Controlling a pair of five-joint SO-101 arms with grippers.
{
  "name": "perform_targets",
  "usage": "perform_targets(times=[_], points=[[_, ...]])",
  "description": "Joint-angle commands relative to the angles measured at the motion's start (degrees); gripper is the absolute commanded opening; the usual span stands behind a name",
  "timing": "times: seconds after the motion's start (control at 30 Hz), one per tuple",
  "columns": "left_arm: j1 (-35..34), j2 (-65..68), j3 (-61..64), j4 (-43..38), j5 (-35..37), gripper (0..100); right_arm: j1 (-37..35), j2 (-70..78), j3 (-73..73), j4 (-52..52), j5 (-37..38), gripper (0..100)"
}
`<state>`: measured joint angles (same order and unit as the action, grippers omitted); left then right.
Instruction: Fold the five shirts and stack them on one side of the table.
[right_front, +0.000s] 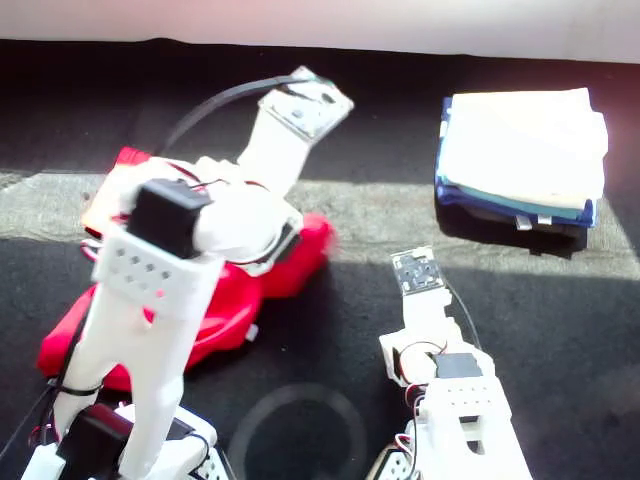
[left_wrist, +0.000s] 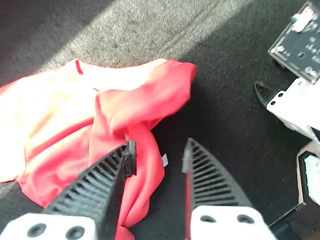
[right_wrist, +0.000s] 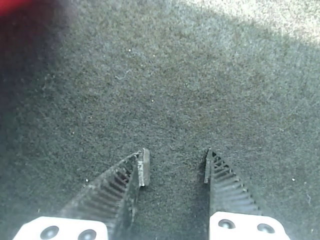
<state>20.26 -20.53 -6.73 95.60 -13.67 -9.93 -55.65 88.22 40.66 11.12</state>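
Red shirt (right_front: 300, 255), crumpled, left side of the table (right_front: 570, 330), under left gripper (left_wrist: 159, 150), jaws parted, grasping nothing; right gripper (right_wrist: 175, 162), centre, likewise parted over dark surface; folded shirt stack (right_front: 525, 150), far right.

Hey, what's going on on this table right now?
Two robot arms are partway through a shirt-folding job. The left gripper is open over the edge of a crumpled red shirt lying on the dark table cover. The right gripper is open too, over bare cover, holding nothing. A stack of folded shirts, white one on top, sits at the table's far right side. The red shirt is not yet folded.
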Motion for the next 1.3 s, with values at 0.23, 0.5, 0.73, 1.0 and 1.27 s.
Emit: perform_targets(times=[0.23,0.5,0.73,1.0,1.27], points=[[-20.79,-0.40,12.70,-2.02,-3.34,21,-0.22,-0.13,0.31,-1.10,0.62,19.0],[-33.71,6.64,29.05,-2.46,-12.48,21,-0.04,0.48,-7.08,0.31,0.62,19.0],[-41.98,12.70,36.53,-12.22,-16.62,21,-0.22,0.57,-22.11,9.36,0.62,19.0],[-53.41,24.31,31.87,-38.24,-16.35,21,-0.31,0.40,-21.14,11.03,0.62,19.0],[-57.80,32.13,9.80,-37.27,-9.58,21,-0.31,0.40,-20.88,11.03,0.62,19.0]])
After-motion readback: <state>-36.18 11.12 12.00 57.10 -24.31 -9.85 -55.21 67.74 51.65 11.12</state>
